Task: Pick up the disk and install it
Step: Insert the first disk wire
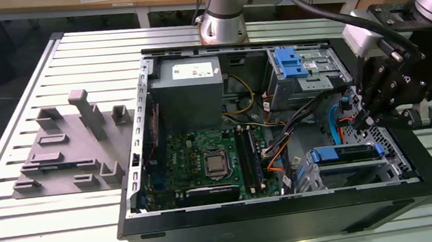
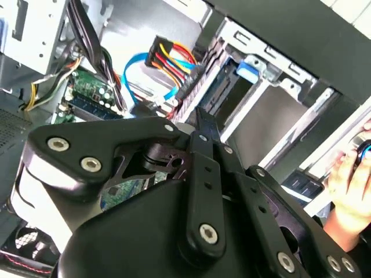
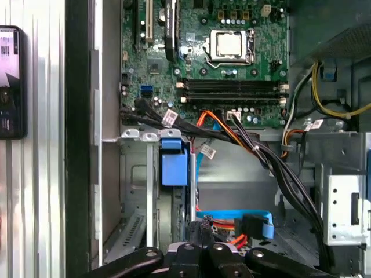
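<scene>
Exterior view first: I see the flat, silver-metal disk in its blue plastic carrier rails [image 1: 344, 153] slotted into the grey sheet-metal drive cage [image 1: 379, 169]. That cage stands in the corner of the open black computer case [image 1: 284, 219] toward the exterior view's right. Little more than the disk's blue end handle is exposed. My black linkage gripper [image 1: 366, 123] hangs beside the drive cage, at the red and orange power cable, a little toward the exterior view's right. It looks apart from the handle.

In the first wrist view the handle [image 3: 174, 163] faces me end-on beyond the gripper [image 3: 203, 250]. The jaws look closed on the black connector end of the red and orange power cable. A flat blue data cable [image 3: 237, 217] loops close beside the bay.

I'd judge the disk to be dense and quite stiff, heavy for its size. Its bare metal faces look smooth enough to slip under the pads, and I expect it would take knocks badly. The plastic rails should give a little under pressure. The blue end handle looks like the sensible hold, or else a pinch across the two rails, keeping off the labelled face.
</scene>
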Motion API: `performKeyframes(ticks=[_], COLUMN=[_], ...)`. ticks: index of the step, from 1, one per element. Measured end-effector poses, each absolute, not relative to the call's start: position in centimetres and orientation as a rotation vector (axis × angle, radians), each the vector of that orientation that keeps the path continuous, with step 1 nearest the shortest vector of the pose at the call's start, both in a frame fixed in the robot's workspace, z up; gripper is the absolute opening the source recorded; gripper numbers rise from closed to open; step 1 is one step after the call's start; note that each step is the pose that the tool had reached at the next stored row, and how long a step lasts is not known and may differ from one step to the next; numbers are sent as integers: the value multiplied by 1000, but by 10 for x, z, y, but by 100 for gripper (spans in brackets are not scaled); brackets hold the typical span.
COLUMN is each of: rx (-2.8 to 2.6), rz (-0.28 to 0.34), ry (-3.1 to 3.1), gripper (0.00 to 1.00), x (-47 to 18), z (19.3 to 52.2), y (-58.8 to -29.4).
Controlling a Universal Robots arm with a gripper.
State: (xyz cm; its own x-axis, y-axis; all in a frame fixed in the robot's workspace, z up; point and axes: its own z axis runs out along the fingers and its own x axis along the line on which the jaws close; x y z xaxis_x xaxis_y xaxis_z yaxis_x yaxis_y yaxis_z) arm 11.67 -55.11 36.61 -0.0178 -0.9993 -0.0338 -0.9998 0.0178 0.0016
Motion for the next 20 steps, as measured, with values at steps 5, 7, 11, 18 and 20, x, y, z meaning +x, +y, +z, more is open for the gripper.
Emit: performKeyframes(ticks=[5, 7, 11, 18, 20], rx=[-2183, -2181, -2185, -2192, -2193], rz=[35, 28, 11, -5, -9], ry=[2223, 2220, 2223, 2230, 2232], gripper=[11, 11, 11, 17, 19], x=[120, 120, 120, 122, 122], z=[366, 366, 366, 363, 361], y=[-546, -544, -542, -534, -533])
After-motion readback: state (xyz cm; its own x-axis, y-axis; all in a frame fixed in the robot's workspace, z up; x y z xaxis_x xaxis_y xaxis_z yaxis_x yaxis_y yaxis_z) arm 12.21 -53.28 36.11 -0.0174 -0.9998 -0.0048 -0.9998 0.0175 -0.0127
